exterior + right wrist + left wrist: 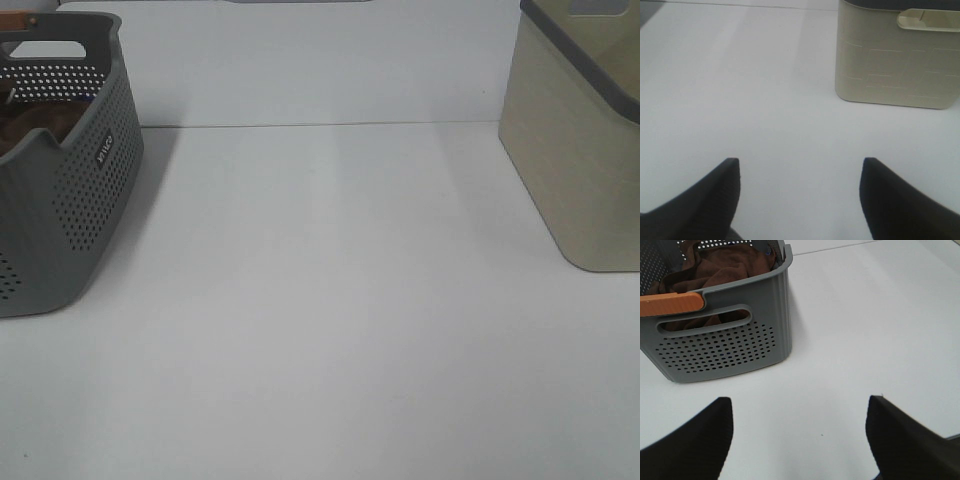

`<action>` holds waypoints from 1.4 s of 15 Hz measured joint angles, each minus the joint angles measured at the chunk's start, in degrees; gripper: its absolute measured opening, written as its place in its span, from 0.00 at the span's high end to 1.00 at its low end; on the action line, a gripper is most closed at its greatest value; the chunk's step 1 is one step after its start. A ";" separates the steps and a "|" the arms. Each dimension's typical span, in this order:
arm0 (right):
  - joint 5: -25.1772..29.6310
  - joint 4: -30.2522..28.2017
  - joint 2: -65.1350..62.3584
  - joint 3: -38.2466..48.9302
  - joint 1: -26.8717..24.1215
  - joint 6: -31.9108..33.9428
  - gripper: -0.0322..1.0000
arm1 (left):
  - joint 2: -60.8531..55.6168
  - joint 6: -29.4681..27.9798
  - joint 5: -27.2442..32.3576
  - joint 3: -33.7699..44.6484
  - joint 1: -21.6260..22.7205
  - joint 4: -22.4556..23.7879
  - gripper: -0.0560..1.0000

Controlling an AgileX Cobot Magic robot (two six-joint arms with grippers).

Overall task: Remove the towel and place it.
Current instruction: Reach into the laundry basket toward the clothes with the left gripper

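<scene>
- Left gripper: spread wide, its 2 dark fingers far apart; nothing gripped, only bare white table between them; pointed toward the grey basket, near it but not touching.
- Right gripper: likewise wide open, 2 dark fingers well apart; nothing held; facing the beige bin, apart from it.
- Towel: dark brown and plush, crumpled inside the grey basket; heaped against the near wall, mostly below the rim; partly visible through the handle slot under the orange grip; in the high view only a brown patch showing behind the perforated wall.
- Grey basket in the high view: upright at the left side of the table, cut off by the edge of the view; small label on its perforated side.
- Beige bin in the high view: upright at the far right, dark grey rim on top; well apart from the basket, with open table between the 2.
</scene>
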 joint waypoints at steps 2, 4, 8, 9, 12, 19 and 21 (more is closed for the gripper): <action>0.00 0.00 0.00 0.00 0.00 0.00 0.34 | 0.00 0.00 0.00 0.00 0.00 0.00 0.28; 0.00 0.00 0.00 0.00 0.00 0.00 0.34 | 0.00 0.00 0.00 0.00 0.00 0.00 0.28; 0.00 0.00 0.00 0.00 0.00 0.00 0.34 | 0.00 0.00 0.00 0.00 0.00 -0.11 0.28; 0.00 0.00 0.00 0.00 0.00 0.00 0.34 | 0.00 0.00 0.00 0.00 0.00 -0.11 0.28; 0.00 0.00 0.00 0.00 0.00 0.00 0.34 | 1.89 0.00 -5.16 -1.83 0.00 0.63 0.28; 0.00 0.00 0.00 0.00 0.00 0.00 0.34 | 30.54 -1.72 -37.07 -5.61 0.00 1.83 0.28; 0.00 0.00 0.00 0.00 0.00 0.00 0.34 | 41.14 -1.78 -37.64 -11.46 0.00 1.89 0.28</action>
